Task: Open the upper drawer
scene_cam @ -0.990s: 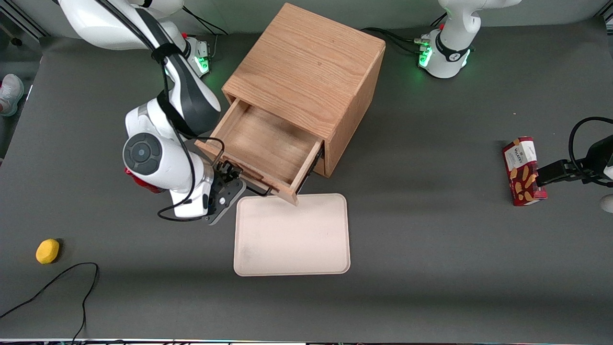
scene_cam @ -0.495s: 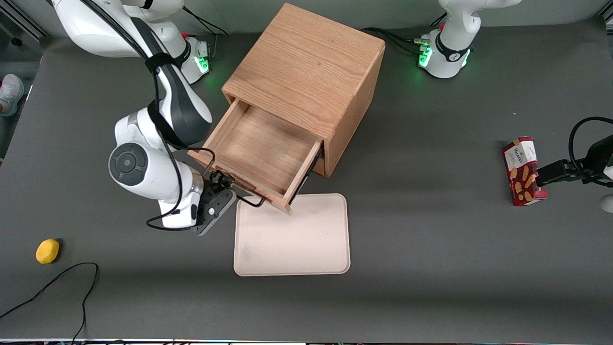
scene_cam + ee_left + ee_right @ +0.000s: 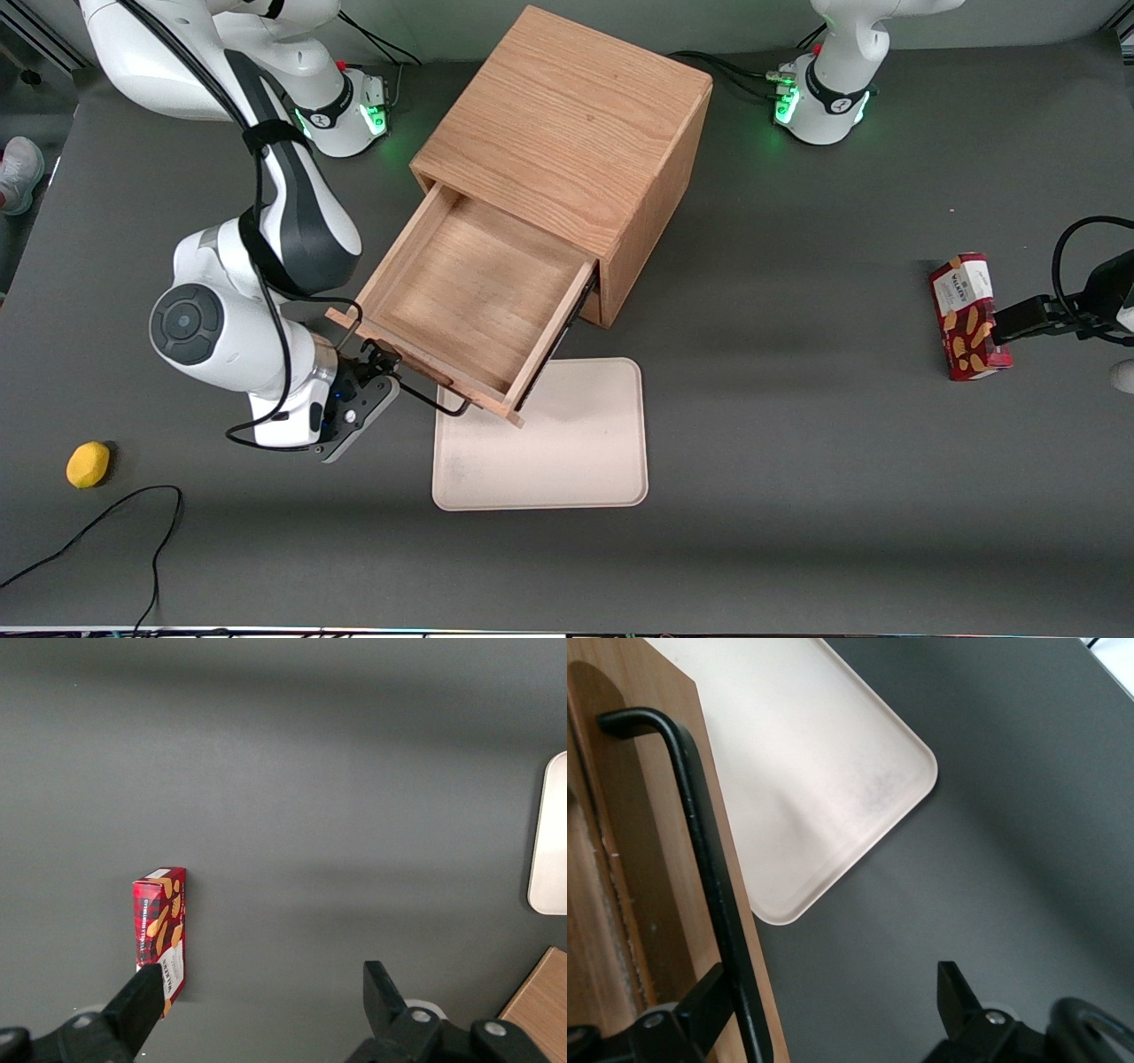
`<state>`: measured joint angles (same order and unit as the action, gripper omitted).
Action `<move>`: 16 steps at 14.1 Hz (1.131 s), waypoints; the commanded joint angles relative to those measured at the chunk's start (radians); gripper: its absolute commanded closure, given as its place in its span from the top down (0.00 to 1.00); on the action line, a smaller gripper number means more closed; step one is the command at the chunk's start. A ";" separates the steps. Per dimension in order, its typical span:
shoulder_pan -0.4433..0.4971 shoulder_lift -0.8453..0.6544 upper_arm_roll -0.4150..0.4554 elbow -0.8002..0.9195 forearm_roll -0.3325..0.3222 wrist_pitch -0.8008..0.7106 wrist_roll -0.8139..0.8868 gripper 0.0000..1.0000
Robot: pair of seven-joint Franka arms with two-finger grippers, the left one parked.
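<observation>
The upper drawer (image 3: 469,301) sits in the middle of the front view, drawn far out of the oak cabinet (image 3: 567,115), and I can see its bare wooden floor with nothing in it. Its thin black bar handle (image 3: 425,399) runs along the drawer front on the side nearer the front camera. My gripper (image 3: 379,361) is at the end of that handle toward the working arm's end of the bench. In the right wrist view the jaws stand wide, gripper (image 3: 831,983), with the handle (image 3: 709,859) passing just beside one finger (image 3: 709,997) and the other finger well apart from it, so they are clamped on nothing. The drawer's front corner hangs above the edge of a pale tray (image 3: 567,452), which lies flat on the dark grey bench (image 3: 797,487), nearer the front camera than the cabinet. A small yellow object (image 3: 88,464) lies low in the frame toward the working arm's end, with a black cable (image 3: 106,523) just beside it. A red biscuit box (image 3: 966,315) lies toward the parked arm's end, also seen in the left wrist view (image 3: 161,935).
</observation>
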<state>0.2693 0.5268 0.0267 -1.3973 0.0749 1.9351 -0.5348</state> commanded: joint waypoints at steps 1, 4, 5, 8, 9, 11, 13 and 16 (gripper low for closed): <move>-0.015 0.036 -0.017 0.066 -0.007 -0.004 -0.019 1.00; -0.022 0.044 -0.022 0.127 -0.010 -0.008 -0.011 1.00; -0.024 0.041 -0.022 0.139 -0.003 -0.013 -0.004 1.00; -0.022 0.036 -0.024 0.149 0.012 -0.015 0.006 1.00; -0.022 0.029 -0.024 0.153 0.043 -0.019 0.010 1.00; -0.033 -0.010 -0.030 0.170 0.057 -0.089 0.018 1.00; -0.065 -0.112 -0.039 0.144 0.045 -0.116 0.166 1.00; -0.119 -0.302 -0.045 -0.050 -0.064 -0.113 0.428 1.00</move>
<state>0.1914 0.3899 -0.0207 -1.2725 0.0623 1.8178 -0.2491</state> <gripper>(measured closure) 0.000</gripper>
